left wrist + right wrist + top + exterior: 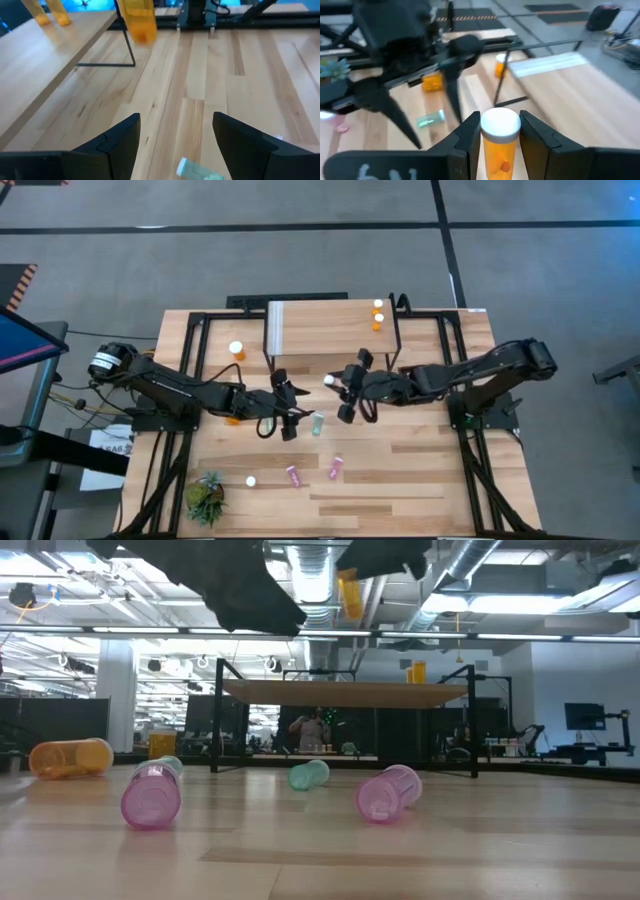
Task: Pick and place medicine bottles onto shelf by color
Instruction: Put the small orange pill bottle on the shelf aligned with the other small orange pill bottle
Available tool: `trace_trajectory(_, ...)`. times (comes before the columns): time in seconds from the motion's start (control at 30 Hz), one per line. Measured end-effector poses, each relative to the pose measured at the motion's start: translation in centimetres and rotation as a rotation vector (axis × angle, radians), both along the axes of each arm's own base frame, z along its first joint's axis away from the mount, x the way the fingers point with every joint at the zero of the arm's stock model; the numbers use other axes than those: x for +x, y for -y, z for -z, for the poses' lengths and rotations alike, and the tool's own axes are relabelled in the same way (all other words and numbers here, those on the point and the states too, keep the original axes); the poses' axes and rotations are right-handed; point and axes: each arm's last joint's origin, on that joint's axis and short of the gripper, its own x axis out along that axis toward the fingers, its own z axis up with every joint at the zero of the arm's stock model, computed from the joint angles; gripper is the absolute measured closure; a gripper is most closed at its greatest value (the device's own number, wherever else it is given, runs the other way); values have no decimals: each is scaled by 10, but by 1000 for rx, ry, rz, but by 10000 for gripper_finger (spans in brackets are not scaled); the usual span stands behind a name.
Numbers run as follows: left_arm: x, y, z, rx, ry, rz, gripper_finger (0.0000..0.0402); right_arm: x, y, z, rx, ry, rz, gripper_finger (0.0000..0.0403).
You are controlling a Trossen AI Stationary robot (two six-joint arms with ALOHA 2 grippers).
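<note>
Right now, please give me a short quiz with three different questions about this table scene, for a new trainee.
1. True or false: the right hand holds an orange bottle.
2. How many orange bottles stand on the shelf? A) none B) two C) four
3. Fill in: the left hand is open above a lying ____ bottle.

Key: 1 true; 2 B, the two orange bottles; 3 teal.
</note>
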Motion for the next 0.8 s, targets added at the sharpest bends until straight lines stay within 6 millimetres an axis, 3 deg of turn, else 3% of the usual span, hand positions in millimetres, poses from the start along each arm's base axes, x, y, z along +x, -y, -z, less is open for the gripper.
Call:
trace_trajectory(0.13,0,1,-1,-3,2,5,164,-20,8,-8,-17,31,57,277)
trace_trajectory(0.33,0,1,-1,-6,12,5,164,-55,29,-2,-15,84,165,276)
trace_trajectory(0.57,1,1,-4,-13,42,5,163,-89,64,22,-1,199,305,276)
trace_trajectory(0.8,1,1,-4,-13,41,6,164,-105,90,44,-9,209,426,275)
